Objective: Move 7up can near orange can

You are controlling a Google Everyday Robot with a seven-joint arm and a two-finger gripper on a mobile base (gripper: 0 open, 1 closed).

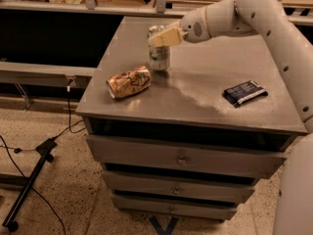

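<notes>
Gripper (pixel 165 36), at 1 o'clock from the orange can (pixel 128 82), hides the top of the 7up can (pixel 159 58). Arm (pixel 266 16) cut by right edge.

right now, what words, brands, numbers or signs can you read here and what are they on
No text here can be read.
7up can: greenish-white label, print too blurred to read.
orange can: dark markings, crushed and unreadable.
dark-blue packet: pale print, too small to read.
tool: at the top of the 7up can, no marking visible.
</notes>
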